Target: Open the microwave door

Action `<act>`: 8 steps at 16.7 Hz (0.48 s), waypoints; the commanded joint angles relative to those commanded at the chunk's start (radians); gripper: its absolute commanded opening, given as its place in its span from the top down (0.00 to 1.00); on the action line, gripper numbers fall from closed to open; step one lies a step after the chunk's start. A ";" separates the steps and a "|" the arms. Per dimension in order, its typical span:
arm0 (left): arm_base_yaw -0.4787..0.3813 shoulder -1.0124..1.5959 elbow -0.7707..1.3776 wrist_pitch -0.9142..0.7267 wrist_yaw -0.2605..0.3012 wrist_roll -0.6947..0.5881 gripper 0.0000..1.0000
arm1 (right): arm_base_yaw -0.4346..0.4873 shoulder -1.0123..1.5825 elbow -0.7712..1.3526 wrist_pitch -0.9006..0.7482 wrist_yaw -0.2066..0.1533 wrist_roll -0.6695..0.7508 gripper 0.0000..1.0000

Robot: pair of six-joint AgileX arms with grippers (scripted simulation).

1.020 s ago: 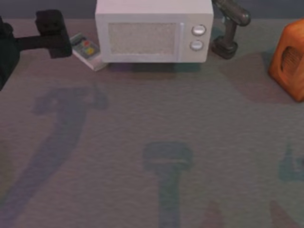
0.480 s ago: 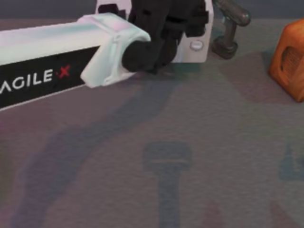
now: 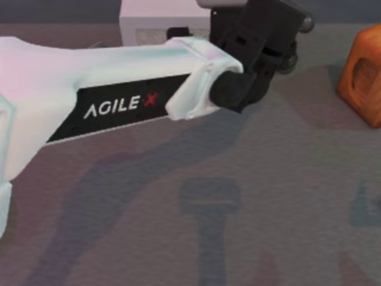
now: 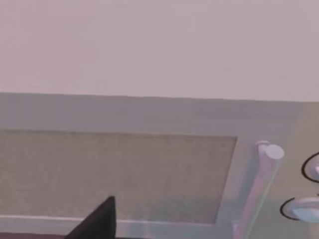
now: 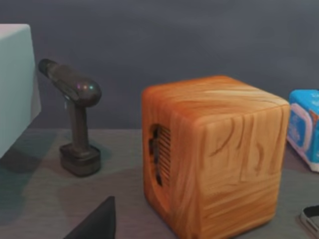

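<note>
From above, my big white left arm (image 3: 119, 89) is reaching across the upper frame, hiding most of the microwave (image 3: 152, 18) at the top. In the left wrist view, the microwave door (image 4: 119, 174) is filling the lower half, shut; I cannot tell about the fingers. The right wrist view is showing an orange box (image 5: 214, 154) and a drill (image 5: 75, 119).

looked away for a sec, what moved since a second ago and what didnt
The left arm swung from the table's far left across the microwave front; its gripper now sits before the knob side. In the left wrist view the door looks shut, its handle not gripped. The drill and orange box stayed put.
</note>
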 joint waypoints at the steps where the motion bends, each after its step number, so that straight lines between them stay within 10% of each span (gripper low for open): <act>1: 0.000 0.000 0.000 0.000 0.000 0.000 0.00 | 0.000 0.000 0.000 0.000 0.000 0.000 0.00; 8: 0.064 0.139 0.129 0.040 0.055 0.048 0.00 | 0.000 0.000 0.000 0.000 0.000 0.000 0.00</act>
